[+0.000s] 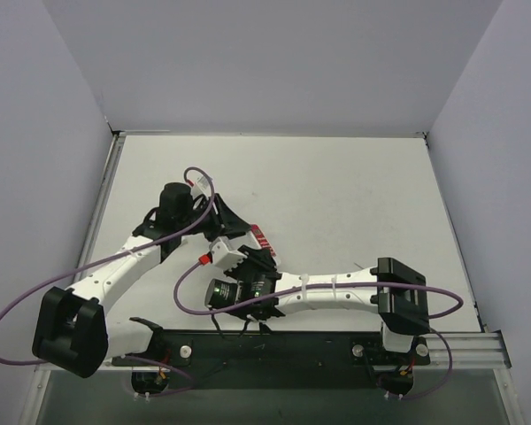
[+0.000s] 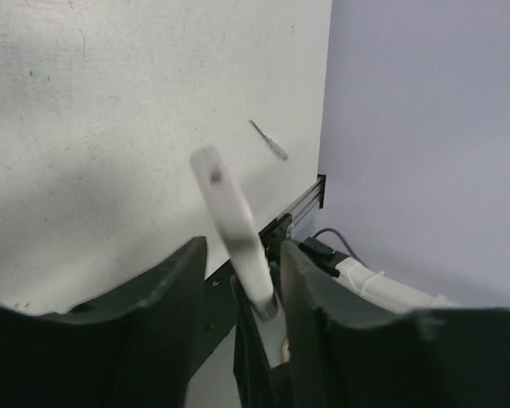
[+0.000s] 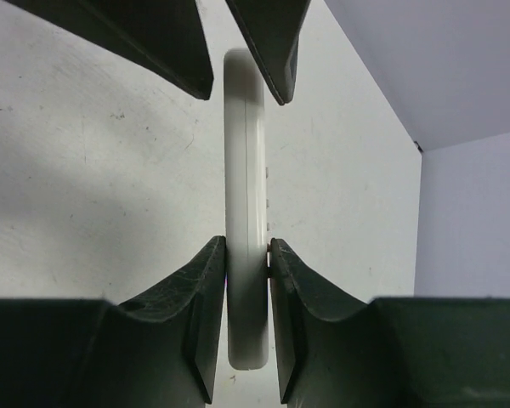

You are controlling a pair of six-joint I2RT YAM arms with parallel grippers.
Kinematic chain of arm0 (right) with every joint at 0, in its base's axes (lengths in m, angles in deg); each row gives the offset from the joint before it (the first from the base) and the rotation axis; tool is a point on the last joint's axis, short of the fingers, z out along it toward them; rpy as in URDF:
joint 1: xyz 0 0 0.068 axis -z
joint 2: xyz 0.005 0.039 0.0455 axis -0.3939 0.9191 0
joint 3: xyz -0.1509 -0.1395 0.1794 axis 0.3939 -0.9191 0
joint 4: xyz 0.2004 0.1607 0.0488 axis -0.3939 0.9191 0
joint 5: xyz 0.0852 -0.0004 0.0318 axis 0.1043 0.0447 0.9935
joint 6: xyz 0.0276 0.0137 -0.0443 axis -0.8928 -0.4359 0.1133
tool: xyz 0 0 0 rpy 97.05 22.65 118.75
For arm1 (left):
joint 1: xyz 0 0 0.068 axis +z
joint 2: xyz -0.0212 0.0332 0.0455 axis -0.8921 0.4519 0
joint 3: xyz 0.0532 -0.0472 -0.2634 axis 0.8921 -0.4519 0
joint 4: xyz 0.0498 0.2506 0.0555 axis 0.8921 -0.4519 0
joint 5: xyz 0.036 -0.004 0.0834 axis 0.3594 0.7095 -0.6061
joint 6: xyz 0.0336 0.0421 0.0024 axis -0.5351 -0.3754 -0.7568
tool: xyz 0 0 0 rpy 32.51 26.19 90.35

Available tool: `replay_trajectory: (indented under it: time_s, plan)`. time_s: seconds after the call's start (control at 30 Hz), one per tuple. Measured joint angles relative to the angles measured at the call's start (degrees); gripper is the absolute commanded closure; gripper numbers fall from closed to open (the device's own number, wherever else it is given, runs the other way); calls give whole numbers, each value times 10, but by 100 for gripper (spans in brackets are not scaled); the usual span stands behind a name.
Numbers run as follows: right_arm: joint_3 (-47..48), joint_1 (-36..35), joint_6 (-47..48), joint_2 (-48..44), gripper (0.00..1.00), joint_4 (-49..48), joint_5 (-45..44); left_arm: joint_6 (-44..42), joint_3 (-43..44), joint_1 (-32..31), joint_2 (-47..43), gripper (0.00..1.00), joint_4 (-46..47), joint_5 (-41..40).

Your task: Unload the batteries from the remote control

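Note:
The white remote (image 3: 245, 170) stands edge-on, clamped between the pads of my right gripper (image 3: 247, 255), which is shut on its near end. My left gripper (image 2: 242, 255) is open. Its dark fingers (image 3: 174, 42) straddle the remote's far end with small gaps on either side. In the left wrist view the remote (image 2: 229, 212) sticks up between the jaws, nearer the right finger. In the top view both grippers, left (image 1: 246, 232) and right (image 1: 258, 261), meet at the table's middle and hide most of the remote (image 1: 262, 237). No batteries show in any view.
A slim small sliver (image 2: 269, 140) lies on the white table (image 1: 336, 186) towards its front right; I cannot tell what it is. The front rail (image 2: 306, 204) and purple walls (image 1: 504, 159) bound the table. Purple cables loop by both arms.

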Motion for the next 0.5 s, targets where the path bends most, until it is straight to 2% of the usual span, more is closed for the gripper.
replay_trajectory:
  time_s: [0.1, 0.2, 0.33, 0.5]
  plan:
    - [-1, 15, -29, -1, 100, 10, 0, -21, 4, 9, -11, 33, -24, 6]
    - [-22, 38, -58, -14, 100, 7, 17, -55, 22, 28, -22, 30, -69, 3]
    - [-81, 74, -83, -76, 100, -13, 78, -99, 43, 54, -47, 30, -105, -7]
    - [-182, 179, -109, -224, 100, -99, 287, -129, 43, 60, -73, 30, -106, 0]
